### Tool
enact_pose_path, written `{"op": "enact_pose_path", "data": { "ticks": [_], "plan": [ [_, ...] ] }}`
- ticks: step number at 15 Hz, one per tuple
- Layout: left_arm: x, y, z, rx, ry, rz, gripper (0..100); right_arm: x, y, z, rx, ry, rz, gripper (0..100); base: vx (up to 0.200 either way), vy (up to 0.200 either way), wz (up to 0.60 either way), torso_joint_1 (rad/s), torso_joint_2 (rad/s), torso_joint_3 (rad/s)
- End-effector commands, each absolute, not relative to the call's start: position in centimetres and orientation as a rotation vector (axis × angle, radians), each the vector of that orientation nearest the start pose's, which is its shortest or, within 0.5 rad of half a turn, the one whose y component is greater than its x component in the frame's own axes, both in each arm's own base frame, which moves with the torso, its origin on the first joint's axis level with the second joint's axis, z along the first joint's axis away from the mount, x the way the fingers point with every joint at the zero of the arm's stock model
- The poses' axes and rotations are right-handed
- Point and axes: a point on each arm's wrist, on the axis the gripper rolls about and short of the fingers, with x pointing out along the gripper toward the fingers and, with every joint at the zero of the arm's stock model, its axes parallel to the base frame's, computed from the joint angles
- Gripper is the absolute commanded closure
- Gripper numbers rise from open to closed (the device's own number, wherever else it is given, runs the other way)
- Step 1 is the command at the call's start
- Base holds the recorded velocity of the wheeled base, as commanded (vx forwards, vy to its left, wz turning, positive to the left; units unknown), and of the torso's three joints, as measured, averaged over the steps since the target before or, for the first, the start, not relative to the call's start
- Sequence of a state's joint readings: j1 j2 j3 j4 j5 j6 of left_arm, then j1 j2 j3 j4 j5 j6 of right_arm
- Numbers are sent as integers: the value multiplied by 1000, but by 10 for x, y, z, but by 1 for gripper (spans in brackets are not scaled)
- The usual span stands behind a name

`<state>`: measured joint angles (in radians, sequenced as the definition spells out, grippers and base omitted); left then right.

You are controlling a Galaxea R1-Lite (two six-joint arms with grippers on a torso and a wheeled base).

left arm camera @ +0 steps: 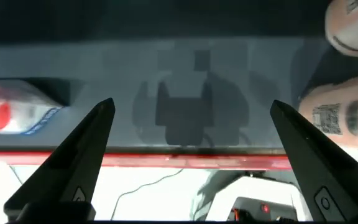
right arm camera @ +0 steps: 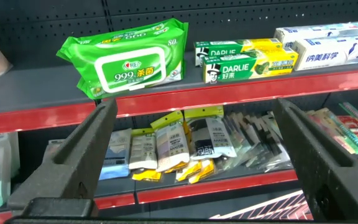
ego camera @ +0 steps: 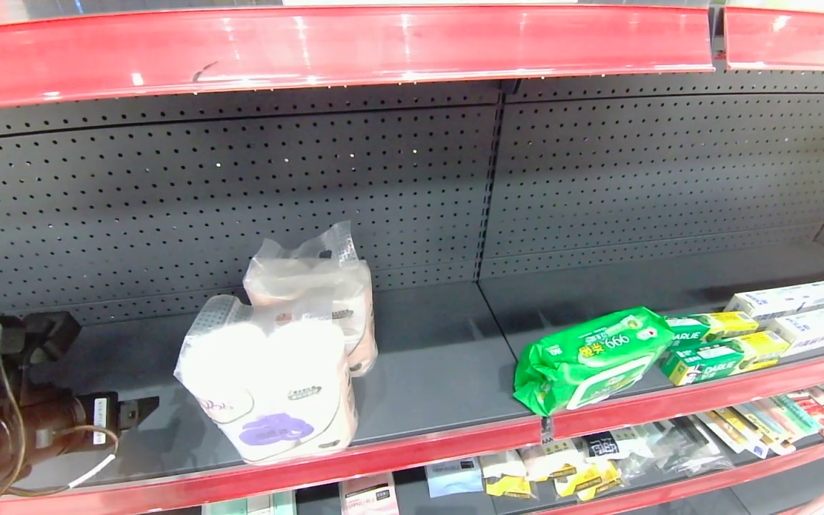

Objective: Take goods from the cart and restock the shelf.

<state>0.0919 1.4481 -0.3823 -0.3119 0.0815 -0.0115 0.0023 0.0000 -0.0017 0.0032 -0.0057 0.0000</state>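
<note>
Pincers first: the left pincer [left arm camera: 191, 106] stands wide open with nothing between its fingers, level with the red lip of the shelf [ego camera: 440, 372]. It is just to the left of the front pack of toilet rolls [ego camera: 269, 379], near it but not touching. The right pincer [right arm camera: 194, 106] is also spread wide and empty. It is held off the shelf front, well to the right of that pack, and faces the green pack of wet wipes [ego camera: 591, 357].

The front pack stands upright at the shelf lip. A second pack of toilet rolls [ego camera: 319, 293] stands upright close behind it and a little to the right. Well to the right of the front pack the wet wipes lie flat, with the long side roughly along the lip and one corner over it. Toothpaste boxes [ego camera: 719, 347] lie further right again, long sides along the lip.

With both pincers empty, the step in hand looks like the left pincer moving in on the front pack to adjust it. The bare board to the right of the front pack, reaching to the wipes, looks like the obvious place to fill. The left arm is nearer the front pack and the right arm nearer the wipes, so the gap lies between the two
</note>
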Motion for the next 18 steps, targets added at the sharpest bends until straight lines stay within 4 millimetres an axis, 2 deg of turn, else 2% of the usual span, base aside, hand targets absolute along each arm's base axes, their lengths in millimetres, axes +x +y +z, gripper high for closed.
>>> {"op": "enact_pose_path", "data": {
  "ticks": [1,7,8,14,18],
  "plan": [
    [197,19,97,-13,830,163,0,-23,0,76,0,3,-3,0,0,0,0,0,0,0],
    [213,15,82,-4,836,141,0,-23,0,76,0,5,-3,0,0,0,0,0,0,0],
    [216,9,76,9,859,116,0,-23,0,76,0,3,-3,0,0,0,0,0,0,0],
    [224,-2,67,31,876,65,0,-23,0,75,0,5,-3,0,0,0,0,0,0,0],
    [232,-3,65,30,877,61,0,-23,0,76,0,6,-3,0,0,0,0,0,0,0]
  ]
}}
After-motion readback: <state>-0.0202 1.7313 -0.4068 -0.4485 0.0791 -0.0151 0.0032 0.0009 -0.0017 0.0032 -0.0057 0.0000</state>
